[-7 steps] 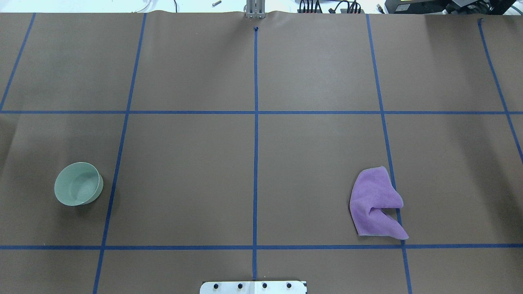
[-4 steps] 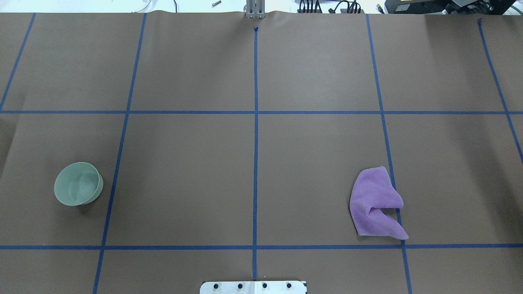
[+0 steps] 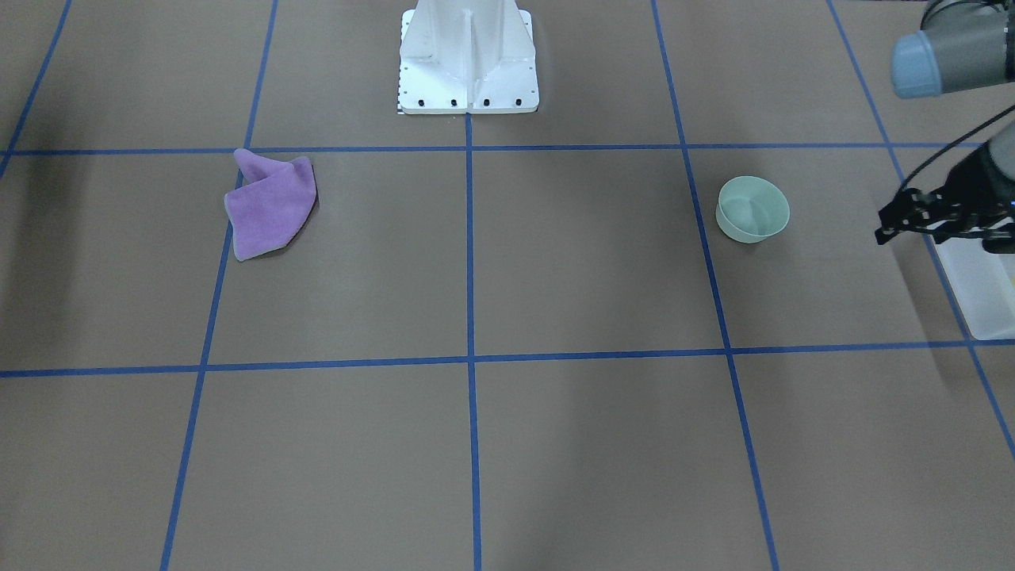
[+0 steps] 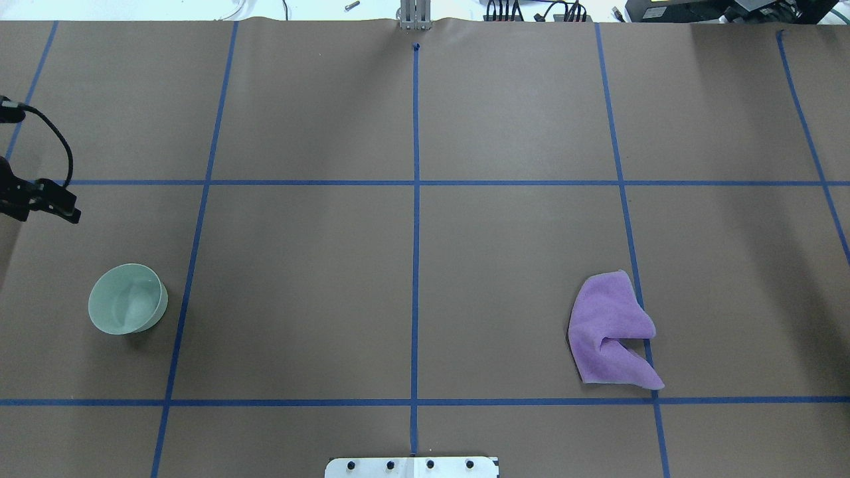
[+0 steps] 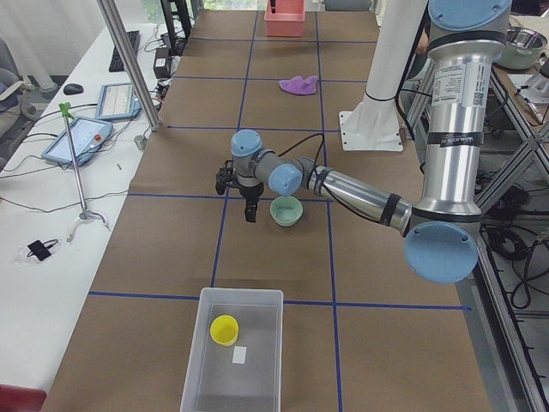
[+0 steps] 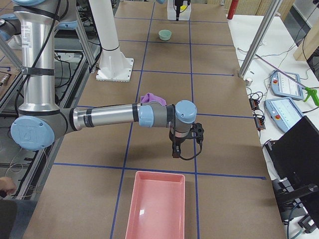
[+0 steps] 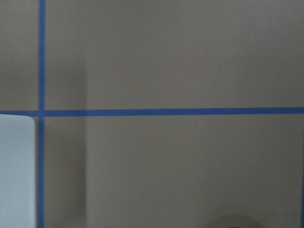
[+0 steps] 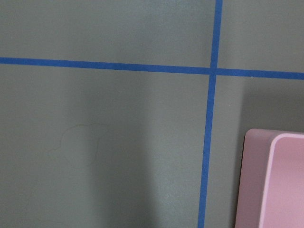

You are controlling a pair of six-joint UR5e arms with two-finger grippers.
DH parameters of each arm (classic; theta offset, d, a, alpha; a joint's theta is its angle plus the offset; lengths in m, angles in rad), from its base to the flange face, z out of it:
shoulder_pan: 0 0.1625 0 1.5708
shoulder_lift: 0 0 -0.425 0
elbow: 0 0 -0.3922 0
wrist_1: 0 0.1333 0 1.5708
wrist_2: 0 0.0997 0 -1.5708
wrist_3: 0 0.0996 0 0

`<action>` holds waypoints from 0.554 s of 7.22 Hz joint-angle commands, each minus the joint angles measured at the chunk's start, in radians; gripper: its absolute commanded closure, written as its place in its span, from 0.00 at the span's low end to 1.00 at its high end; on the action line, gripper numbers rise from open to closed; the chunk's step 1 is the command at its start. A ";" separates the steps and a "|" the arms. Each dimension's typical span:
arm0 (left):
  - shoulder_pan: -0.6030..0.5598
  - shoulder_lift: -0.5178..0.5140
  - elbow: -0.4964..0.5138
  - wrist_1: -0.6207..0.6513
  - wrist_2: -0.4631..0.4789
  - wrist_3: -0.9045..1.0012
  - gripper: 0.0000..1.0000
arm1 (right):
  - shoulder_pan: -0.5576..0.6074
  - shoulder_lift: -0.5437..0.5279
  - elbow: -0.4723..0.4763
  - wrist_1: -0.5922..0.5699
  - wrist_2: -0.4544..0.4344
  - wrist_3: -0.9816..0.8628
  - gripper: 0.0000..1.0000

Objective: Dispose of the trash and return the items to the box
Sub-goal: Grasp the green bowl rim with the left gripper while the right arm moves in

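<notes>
The mint-green bowl (image 4: 126,307) stands upright and empty on the brown table; it also shows in the front view (image 3: 752,208) and the left view (image 5: 286,209). The yellow cup (image 5: 225,330) sits inside the translucent box (image 5: 199,369), whose corner shows in the front view (image 3: 979,293). My left gripper (image 5: 250,210) hangs fingers-down above the table between box and bowl, just beside the bowl; it holds nothing that I can see, and it is open. My right gripper (image 6: 177,149) hangs above the table near a pink tray; it is open.
A crumpled purple cloth (image 4: 611,332) lies on the right half of the table. The pink tray (image 6: 154,209) lies at the table's right end. The white pedestal (image 3: 468,55) stands at the near middle edge. Operator tablets (image 5: 81,137) lie beyond the far edge.
My left arm's wrist has come into the overhead view at its left edge, from the box side towards the bowl. The bowl and cloth have not moved.
</notes>
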 commanded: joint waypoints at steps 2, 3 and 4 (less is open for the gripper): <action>0.203 0.071 0.003 -0.153 0.117 -0.164 0.13 | -0.106 0.016 0.044 0.092 -0.001 0.265 0.00; 0.214 0.071 0.032 -0.169 0.122 -0.164 0.14 | -0.159 0.015 0.055 0.160 -0.002 0.386 0.00; 0.231 0.069 0.058 -0.196 0.123 -0.187 0.18 | -0.206 0.014 0.054 0.246 -0.005 0.498 0.00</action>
